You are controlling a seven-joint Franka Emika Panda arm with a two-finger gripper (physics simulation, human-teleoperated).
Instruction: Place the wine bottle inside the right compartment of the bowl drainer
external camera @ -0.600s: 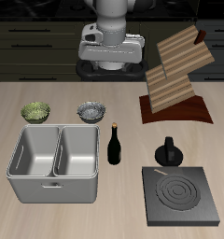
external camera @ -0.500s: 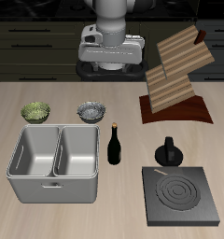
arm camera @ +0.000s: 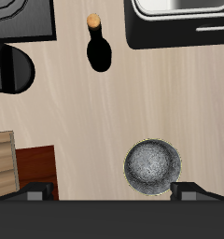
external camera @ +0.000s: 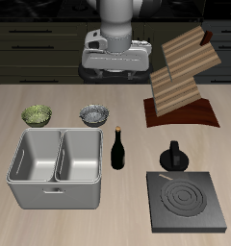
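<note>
The wine bottle stands upright on the surface just beside the bowl drainer, outside the right compartment; gripper hangs high behind, fingers spread wide, holding nothing.

wine bottle upright just beside the bowl drainer

I see even, bright render light | no visible shadows under the bottle and drainer | no glare, blur or edge warp.
</note>
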